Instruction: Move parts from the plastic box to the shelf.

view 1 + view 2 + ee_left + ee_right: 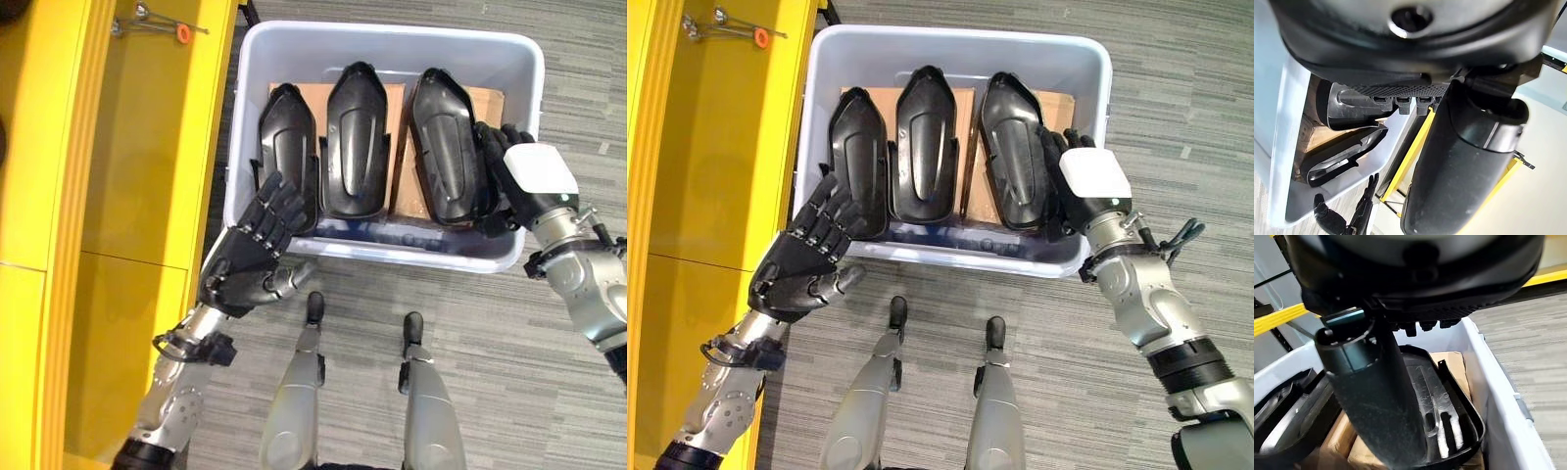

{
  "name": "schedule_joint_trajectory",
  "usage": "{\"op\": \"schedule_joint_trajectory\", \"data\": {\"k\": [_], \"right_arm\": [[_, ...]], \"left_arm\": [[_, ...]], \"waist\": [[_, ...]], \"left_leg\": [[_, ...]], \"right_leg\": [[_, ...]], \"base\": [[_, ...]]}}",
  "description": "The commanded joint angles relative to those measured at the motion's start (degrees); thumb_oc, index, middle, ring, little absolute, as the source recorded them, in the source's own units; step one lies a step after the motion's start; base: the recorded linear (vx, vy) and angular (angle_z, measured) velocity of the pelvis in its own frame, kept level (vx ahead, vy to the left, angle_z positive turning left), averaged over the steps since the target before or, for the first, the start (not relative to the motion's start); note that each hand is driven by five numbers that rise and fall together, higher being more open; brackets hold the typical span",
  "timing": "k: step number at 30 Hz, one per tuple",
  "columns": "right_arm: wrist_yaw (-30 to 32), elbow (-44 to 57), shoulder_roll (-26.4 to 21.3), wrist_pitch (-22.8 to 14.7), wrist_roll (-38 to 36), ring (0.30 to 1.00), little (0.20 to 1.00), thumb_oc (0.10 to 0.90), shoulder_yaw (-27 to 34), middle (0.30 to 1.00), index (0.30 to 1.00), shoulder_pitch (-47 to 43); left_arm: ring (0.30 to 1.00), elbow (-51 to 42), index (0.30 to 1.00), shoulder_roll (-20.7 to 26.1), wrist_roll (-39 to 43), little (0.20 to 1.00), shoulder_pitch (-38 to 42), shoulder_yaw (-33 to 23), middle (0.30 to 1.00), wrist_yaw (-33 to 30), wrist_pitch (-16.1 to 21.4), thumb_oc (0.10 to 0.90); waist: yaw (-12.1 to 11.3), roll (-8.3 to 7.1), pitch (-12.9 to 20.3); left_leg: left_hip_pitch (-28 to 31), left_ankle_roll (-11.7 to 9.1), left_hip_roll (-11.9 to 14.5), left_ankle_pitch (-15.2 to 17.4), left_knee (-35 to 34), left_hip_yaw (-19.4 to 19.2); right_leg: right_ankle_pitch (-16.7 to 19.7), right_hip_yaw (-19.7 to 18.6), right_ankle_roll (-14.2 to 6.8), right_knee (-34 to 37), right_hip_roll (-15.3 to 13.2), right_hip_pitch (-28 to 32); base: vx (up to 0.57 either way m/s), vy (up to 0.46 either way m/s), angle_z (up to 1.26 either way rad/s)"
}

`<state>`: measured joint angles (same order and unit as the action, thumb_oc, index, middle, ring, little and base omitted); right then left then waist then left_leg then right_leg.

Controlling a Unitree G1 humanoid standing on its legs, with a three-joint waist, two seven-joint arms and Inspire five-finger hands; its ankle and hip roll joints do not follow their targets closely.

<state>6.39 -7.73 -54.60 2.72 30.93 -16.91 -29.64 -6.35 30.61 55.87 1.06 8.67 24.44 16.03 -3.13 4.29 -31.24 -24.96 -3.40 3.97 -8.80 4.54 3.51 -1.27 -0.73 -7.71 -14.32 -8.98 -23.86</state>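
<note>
Inside the plastic box [245, 108] three black parts stand on cardboard [397, 98]. My right hand [1087, 186] touches the rightmost part [446, 142], its fingers open against the edge; my left hand [250, 255] hovers open. A shallow hold could drop it before the yellow shelf [147, 147].

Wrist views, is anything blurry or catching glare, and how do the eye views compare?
Left wrist view: the left hand looms soft and close, with bright window light behind. Right wrist view: the right hand is blurred near the lens; the black part shows pale sheen. Left eye view: evenly lit, parts glossy in the plastic box.
</note>
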Motion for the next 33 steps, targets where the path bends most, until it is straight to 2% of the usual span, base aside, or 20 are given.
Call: {"op": "schedule_joint_trajectory", "data": {"k": [1,8,12,13,16,18,24,33], "right_arm": [[3.05,7.38,-3.21,-1.32,6.97,1.000,1.000,0.900,0.73,1.000,1.000,-5.12],[5.07,10.09,-2.31,0.36,12.40,1.000,1.000,0.900,2.06,1.000,1.000,-1.49],[7.43,6.93,-1.29,0.90,15.33,1.000,1.000,0.900,0.43,1.000,1.000,-1.62],[9.49,4.10,-0.70,0.20,17.12,1.000,1.000,0.900,-0.76,1.000,1.000,-2.54],[10.71,2.91,-0.23,0.65,17.76,1.000,1.000,0.900,-1.42,1.000,1.000,-2.58],[11.18,1.43,0.49,1.95,17.42,1.000,1.000,0.900,-2.12,1.000,1.000,-3.22],[12.76,-4.63,0.65,2.44,15.25,1.000,1.000,0.900,-4.75,1.000,1.000,-6.33],[15.46,-15.56,1.79,1.44,13.67,1.000,1.000,0.900,-10.13,1.000,1.000,-14.87]], "left_arm": [[1.000,-8.94,1.000,1.00,0.19,1.000,0.82,-1.52,1.000,1.93,3.74,0.900],[1.000,-9.71,1.000,0.65,-0.36,1.000,0.52,-1.48,1.000,0.54,3.96,0.900],[1.000,-9.14,1.000,0.67,-0.89,1.000,1.02,-1.58,1.000,-0.26,4.62,0.900],[1.000,-8.87,1.000,1.21,-3.69,1.000,1.27,-1.87,1.000,-0.61,7.29,0.900],[1.000,-8.69,1.000,1.08,-3.23,1.000,1.96,-2.08,1.000,-0.82,6.58,0.900],[1.000,-8.71,1.000,1.25,-4.03,1.000,2.46,-2.01,1.000,-0.22,6.25,0.900],[1.000,-7.95,1.000,1.26,-3.61,1.000,3.55,-1.13,1.000,-0.34,5.98,0.900],[1.000,-6.82,1.000,1.23,-3.03,1.000,5.68,0.07,1.000,-0.59,4.97,0.900]], "waist": [[0.64,-0.69,1.44],[0.87,-1.03,1.44],[0.66,-0.69,1.44],[0.30,-0.39,1.44],[0.22,-0.21,1.44],[0.05,-0.12,1.44],[-0.48,0.51,1.44],[-2.05,1.71,1.44]], "left_leg": [[1.10,2.64,-1.18,2.90,0.08,-0.16],[0.52,2.58,-1.19,2.82,-0.26,-0.34],[-0.60,2.61,-1.22,2.72,0.20,-0.43],[-1.01,2.61,-1.30,2.65,0.37,-0.35],[-1.26,2.71,-1.47,2.66,0.36,-0.39],[-1.71,2.72,-1.61,2.70,0.66,-0.39],[-2.72,2.69,-1.91,2.79,1.41,-0.15],[-5.12,2.72,-2.60,2.58,2.06,0.19]], "right_leg": [[-0.38,2.00,4.14,-0.64,3.46,0.02],[-0.17,1.99,3.94,-0.42,3.62,-0.59],[-0.47,2.32,4.08,-1.12,3.58,-1.62],[-0.69,2.58,4.19,-1.58,3.45,-2.05],[-0.88,2.82,4.10,-1.93,3.31,-2.41],[-0.99,2.96,4.21,-2.21,3.27,-2.79],[-1.38,3.40,4.33,-3.17,3.05,-3.67],[-1.74,4.43,4.37,-4.76,2.67,-6.12]], "base": [[0.00,0.000,0.00],[0.00,0.000,0.00],[0.00,0.000,0.00],[0.00,0.000,0.00],[0.00,0.000,0.00],[0.00,0.000,0.00],[0.00,0.000,0.00],[0.00,-0.003,0.00]]}}
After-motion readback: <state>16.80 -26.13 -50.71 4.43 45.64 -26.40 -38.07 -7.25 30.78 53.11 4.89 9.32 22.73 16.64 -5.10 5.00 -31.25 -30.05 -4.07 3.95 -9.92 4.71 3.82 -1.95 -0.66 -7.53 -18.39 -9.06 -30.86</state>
